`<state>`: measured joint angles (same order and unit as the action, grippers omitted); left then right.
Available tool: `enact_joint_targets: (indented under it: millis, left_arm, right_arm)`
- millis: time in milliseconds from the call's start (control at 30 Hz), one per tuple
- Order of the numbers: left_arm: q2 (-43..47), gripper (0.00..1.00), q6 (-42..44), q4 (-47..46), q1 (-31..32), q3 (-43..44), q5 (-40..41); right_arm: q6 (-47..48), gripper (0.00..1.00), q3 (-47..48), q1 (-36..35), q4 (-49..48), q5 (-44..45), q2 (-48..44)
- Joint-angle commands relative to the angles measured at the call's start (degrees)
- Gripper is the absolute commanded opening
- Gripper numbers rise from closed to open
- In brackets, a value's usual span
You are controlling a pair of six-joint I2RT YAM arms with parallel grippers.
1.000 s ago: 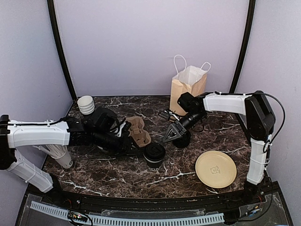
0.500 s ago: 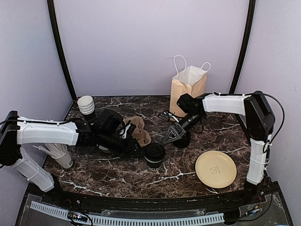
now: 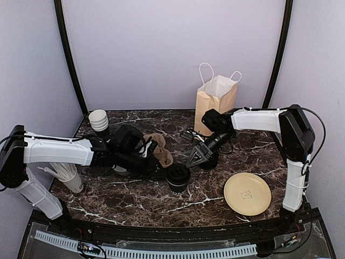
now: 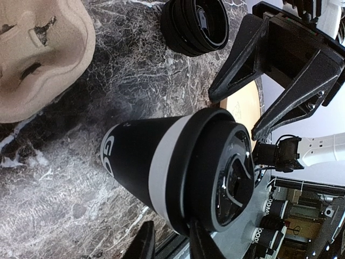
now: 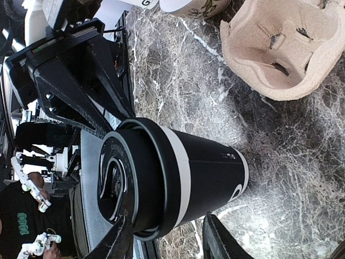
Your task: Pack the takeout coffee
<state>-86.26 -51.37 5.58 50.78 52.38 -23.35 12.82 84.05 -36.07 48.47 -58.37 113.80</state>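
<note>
Standing upright on the marble table [image 3: 135, 202], a lidded black coffee cup [image 3: 177, 177] is sitting free between the two grippers. The left gripper [image 4: 170, 237] is hovering just beside it, fingers a narrow gap apart and pinching nothing. The right gripper [image 3: 195, 157] is facing the cup with fingers about half open and empty. A cardboard cup carrier [image 3: 160, 148] is lying just behind the cup, a stack of lids [image 4: 197, 24] is sitting near the right gripper, a paper bag [image 3: 214, 98] is standing at the back, and a plate [image 3: 247, 193] is lying front right.

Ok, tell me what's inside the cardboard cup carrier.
Nothing shows: the wells of the cup carrier in the wrist views are empty bare pulp with slits. From above, the left arm covers its left side, so that part cannot be checked.
</note>
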Motion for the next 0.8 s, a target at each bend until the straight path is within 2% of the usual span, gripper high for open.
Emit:
enact_joint_targets:
  millis: [0,233,367,500,633,733,767]
  left_arm:
    - [-0.92,0.24,1.65,-0.18,-0.76,0.59,0.38]
    - [-2.73,0.22,3.25,1.74,-1.56,0.58,1.41]
    - [-3.74,0.28,4.03,2.89,-1.6,0.94,1.31]
    - [-4.9,0.27,4.89,4.28,-1.65,0.58,2.01]
    - [-6.68,0.23,5.63,6.77,-1.65,-0.96,2.73]
    - [-7.73,0.11,6.42,7.96,-1.59,-2.55,3.97]
    - [-8.12,0.1,6.57,8.02,-1.59,-3.56,4.17]
  right_arm:
    - [-0.05,0.43,-0.55,-0.67,0.54,-1.04,1.3]
    - [-0.88,0.41,-0.63,-0.75,0.06,0.39,2.36]
    - [-1.31,0.4,-1.07,-0.99,-0.38,1.38,3.02]
    - [-1.69,0.39,-1.3,-1.43,-0.65,2.63,4.36]
    - [-2.63,0.38,-1.41,-2.09,-1.1,4.38,6.14]
    - [-3.81,0.36,-1.76,-2.33,-1.61,7.1,7.41]
    - [-4.3,0.35,-1.9,-2.33,-1.81,8.05,7.81]
